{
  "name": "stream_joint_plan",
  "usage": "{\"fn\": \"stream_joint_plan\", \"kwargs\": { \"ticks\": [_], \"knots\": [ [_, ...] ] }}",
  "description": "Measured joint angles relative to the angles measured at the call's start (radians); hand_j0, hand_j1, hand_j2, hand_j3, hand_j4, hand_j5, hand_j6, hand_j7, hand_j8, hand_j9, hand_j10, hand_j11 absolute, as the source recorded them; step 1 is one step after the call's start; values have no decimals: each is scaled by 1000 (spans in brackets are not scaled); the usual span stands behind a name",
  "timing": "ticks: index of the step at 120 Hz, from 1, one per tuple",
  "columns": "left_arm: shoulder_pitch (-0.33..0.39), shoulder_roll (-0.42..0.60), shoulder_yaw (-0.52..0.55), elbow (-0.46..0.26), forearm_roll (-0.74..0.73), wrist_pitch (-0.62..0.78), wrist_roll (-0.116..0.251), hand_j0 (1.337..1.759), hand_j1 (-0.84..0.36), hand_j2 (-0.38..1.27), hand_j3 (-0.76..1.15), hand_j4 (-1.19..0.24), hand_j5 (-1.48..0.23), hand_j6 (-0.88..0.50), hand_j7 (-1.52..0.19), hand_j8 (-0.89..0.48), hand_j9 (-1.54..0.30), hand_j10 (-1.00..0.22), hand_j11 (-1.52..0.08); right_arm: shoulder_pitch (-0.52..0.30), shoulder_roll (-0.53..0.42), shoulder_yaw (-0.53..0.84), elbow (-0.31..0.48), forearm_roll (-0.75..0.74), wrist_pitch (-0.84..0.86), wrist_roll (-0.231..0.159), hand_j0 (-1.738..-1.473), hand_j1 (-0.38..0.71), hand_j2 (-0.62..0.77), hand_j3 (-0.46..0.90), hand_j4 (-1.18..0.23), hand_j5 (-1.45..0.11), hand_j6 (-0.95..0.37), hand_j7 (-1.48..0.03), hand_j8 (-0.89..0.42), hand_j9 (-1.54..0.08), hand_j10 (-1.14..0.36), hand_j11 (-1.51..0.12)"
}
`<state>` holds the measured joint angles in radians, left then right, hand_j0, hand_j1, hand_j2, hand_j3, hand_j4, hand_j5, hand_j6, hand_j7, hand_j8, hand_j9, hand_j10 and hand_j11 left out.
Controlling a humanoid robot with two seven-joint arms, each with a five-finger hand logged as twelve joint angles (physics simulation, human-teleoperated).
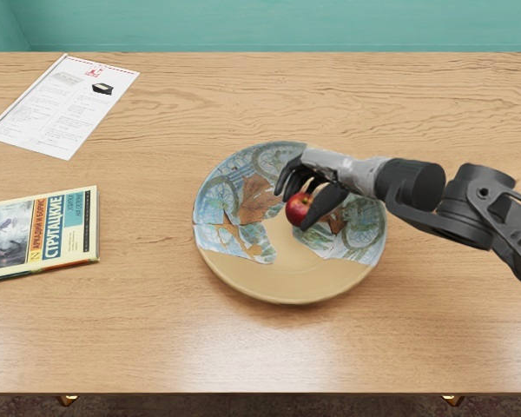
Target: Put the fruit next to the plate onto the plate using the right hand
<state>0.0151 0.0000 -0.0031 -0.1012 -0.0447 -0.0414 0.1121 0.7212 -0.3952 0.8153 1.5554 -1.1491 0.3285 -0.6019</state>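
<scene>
A wooden table (260, 347) carries a patterned plate (278, 294) at its centre, with a paper sheet (62, 104) at 10 o'clock and a book (39, 233) at 9 o'clock from it. The right hand (321, 181) reaches in from 3 o'clock over the plate's middle, its fingers (288, 179) curled around 1 red apple (299, 208). The round apple, with no clear long axis, lies at 7 o'clock from the knuckles, on or just above the plate; I cannot tell which.
</scene>
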Motion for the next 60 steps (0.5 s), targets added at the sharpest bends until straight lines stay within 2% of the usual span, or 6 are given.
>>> {"fn": "stream_joint_plan", "kwargs": {
  "ticks": [11, 24, 41, 60],
  "knots": [
    [0, 0, 0, 0, 0, 0, 0, 1658, 335, 2, 0, -12, -15, -12, -15, -12, -15, -12, -15, -7, -2, 5, 0, 0, -1, -1, -1657, 155, 137, 0, -497, -651, -488, -648, -383, -647, -428, -647],
    [0, 0, 0, 0, 0, 0, 0, 1658, 335, 2, 0, -12, -15, -13, -15, -12, -15, -12, -15, -13, -14, 34, 1, 10, 15, -5, -1658, 4, 72, 0, -340, -444, -335, -442, -273, -442, -299, -442],
    [0, 0, 0, 0, 0, 0, 0, 1658, 335, 2, 0, -12, -15, -12, -15, -12, -15, -12, -15, -16, -79, 215, -11, 197, 197, -8, -1658, -118, 27, 0, -216, -282, -214, -281, -183, -281, -196, -281],
    [-3, 0, 0, -8, 0, -3, -2, 1658, 335, 2, 0, -12, -15, -12, -15, -12, -15, -12, -15, -16, -143, 367, -81, 376, 264, -9, -1658, -185, 3, 0, -148, -193, -147, -192, -133, -192, -139, -192]
  ]
}}
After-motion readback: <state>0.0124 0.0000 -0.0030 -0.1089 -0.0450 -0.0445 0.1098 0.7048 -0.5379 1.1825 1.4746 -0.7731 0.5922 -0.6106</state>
